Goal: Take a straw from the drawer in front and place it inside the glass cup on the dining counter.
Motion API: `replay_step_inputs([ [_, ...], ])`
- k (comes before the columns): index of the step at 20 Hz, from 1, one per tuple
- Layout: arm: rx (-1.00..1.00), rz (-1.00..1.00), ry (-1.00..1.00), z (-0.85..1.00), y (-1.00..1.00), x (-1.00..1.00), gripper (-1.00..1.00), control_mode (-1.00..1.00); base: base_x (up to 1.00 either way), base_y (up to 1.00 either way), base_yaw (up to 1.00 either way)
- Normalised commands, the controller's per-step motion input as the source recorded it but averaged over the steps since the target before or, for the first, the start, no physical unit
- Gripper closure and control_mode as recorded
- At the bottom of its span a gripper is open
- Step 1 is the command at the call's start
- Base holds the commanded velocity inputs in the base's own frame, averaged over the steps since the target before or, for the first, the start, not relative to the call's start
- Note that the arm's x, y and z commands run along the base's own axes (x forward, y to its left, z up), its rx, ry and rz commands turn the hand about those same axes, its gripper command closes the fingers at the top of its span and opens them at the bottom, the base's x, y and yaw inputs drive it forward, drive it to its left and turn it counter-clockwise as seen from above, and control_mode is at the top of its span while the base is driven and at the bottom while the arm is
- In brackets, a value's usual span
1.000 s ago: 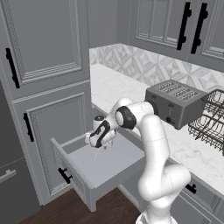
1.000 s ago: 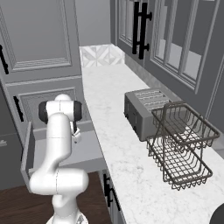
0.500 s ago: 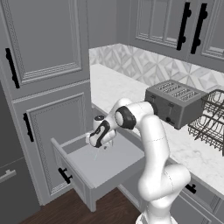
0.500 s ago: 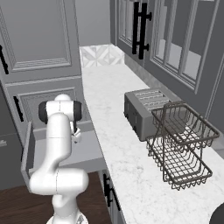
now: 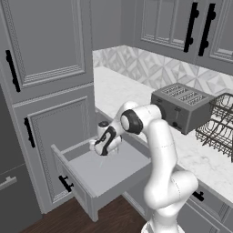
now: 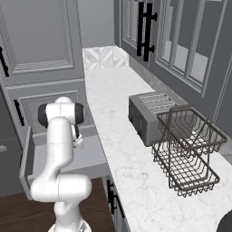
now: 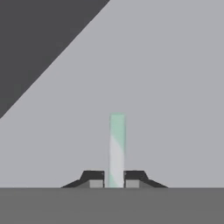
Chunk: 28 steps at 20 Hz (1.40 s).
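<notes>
You see the gripper (image 7: 114, 183) clamped narrowly on the straw (image 7: 117, 146), a pale green-and-white stick pinched between both fingertips (image 7: 95, 180); it lies over the plain grey floor of the open drawer (image 5: 98, 170), below the marble counter (image 5: 136, 100).

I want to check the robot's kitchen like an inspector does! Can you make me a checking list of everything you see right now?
Surface: white marble counter runs along the patterned tile wall.
Job's things: grey drawer is pulled open; a pale green-and-white straw lies on its plain grey floor, between the fingertips.
Clutter: grey toaster and dark wire dish rack stand on the counter, side by side.
Grippers: gripper is down in the drawer, shut on the straw.
Cables: nothing seen.
Surroundings: tall grey cabinet doors with black handles, upper cabinets above the counter, dark wood floor.
</notes>
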Motion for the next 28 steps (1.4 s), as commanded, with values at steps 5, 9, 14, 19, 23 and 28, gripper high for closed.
replay_step_inputs([
  [5, 0.01, 0.0, -0.24, 0.76, -0.01, -0.42, 1.0, -1.0, 0.0, 0.0, 0.0],
  [9, 0.06, 0.0, -0.38, 1.0, -0.06, -0.36, 1.0, -1.0, 0.0, 0.0, 0.0],
  [14, 0.09, 0.02, -0.26, 1.0, 0.0, -0.03, 1.0, -1.0, 0.0, 0.0, 0.0],
  [19, 0.11, 0.01, -0.13, 1.0, 0.03, 0.07, 1.0, -1.0, 0.0, 0.0, 0.0],
  [23, 0.12, 0.0, -0.02, 1.0, 0.14, 0.11, 1.0, -1.0, 0.0, 0.0, 0.0],
  [28, 0.07, 0.0, -0.02, 1.0, 0.2, 0.14, 1.0, -1.0, 0.0, 0.0, 0.0],
])
